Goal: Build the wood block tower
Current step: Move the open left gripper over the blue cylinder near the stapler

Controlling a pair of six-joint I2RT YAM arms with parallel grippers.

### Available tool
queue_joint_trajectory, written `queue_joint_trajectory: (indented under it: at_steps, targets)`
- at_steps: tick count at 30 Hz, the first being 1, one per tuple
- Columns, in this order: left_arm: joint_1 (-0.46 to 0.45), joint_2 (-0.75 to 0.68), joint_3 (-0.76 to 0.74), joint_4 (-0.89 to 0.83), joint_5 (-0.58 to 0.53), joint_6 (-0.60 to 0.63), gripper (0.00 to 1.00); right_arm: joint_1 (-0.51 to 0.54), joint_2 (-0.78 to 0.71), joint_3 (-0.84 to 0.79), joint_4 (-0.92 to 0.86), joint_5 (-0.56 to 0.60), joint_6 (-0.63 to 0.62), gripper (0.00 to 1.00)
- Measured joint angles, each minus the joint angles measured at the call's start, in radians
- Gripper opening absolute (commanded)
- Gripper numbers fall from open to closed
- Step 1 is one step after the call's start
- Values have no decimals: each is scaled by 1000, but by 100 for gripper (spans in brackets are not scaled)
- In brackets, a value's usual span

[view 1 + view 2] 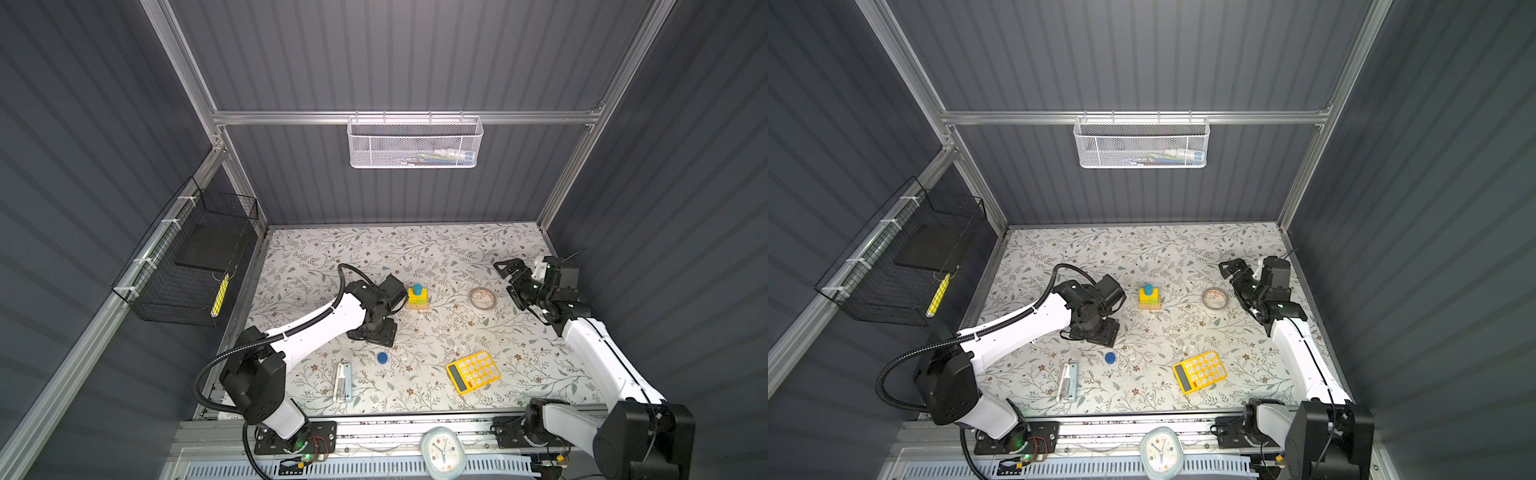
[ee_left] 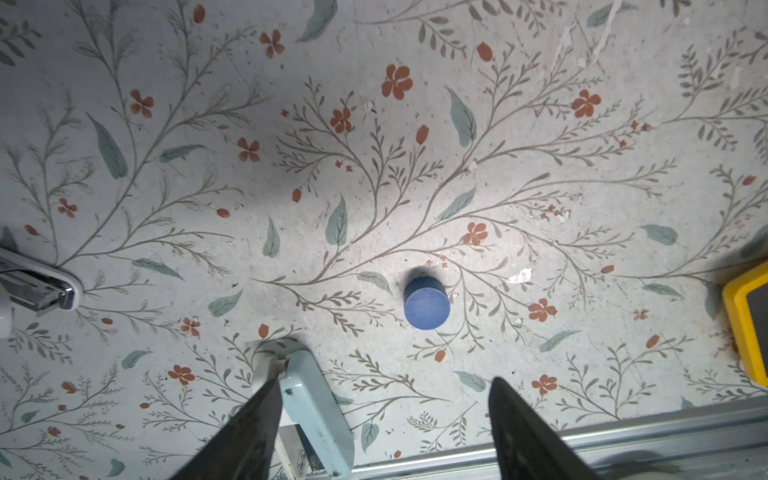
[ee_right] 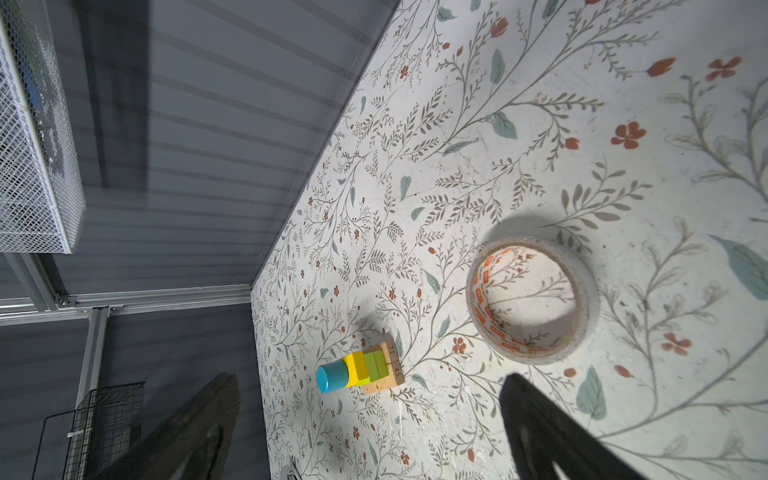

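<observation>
Floral vinyl, pale and scuffed with printed twigs and rust-red blossoms, covers the table [image 1: 415, 249] inside ribbed grey walls. Your left gripper [image 2: 385, 382] points down at this surface with its dark, tapering fingers [image 2: 257, 428] spread wide and nothing between them. A loose blue cylinder [image 2: 427, 305], short and matte with a flat round top, stands upright on the vinyl just ahead of the fingertips and clear of both. In the left wrist view one finger overlaps a pale blue stapler [image 2: 311, 411] with a smooth plastic shell; both top views show the stapler [image 1: 343, 381] lying apart from that arm. Your right gripper [image 1: 503, 277] hangs near the right wall, its jaws fully released and empty. The wood block tower [image 1: 417, 297] stands near the middle of the table, just beside the left arm's wrist. At its base lie tan wooden bars [image 3: 388, 370] with printed numbers, then lime-green blocks [image 3: 374, 365], then a glossy yellow block [image 3: 355, 368], and on top a second blue cylinder [image 3: 332, 376]. A clear tape roll [image 3: 532, 299] with an orange-printed core lies flat between the tower and the right gripper. A yellow calculator [image 1: 473, 372] with white keys lies nearer the front edge.
</observation>
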Motion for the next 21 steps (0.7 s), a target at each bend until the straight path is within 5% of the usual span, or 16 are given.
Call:
queue_joint_trajectory:
  at_steps: [12,21]
  targets:
    - [-47,37,-148,138,64,-80,74,0,-45,-1,-4,1,0,99]
    - [-47,49,-179,231,80,-107,59,0,-45,-1,-4,1,0,99]
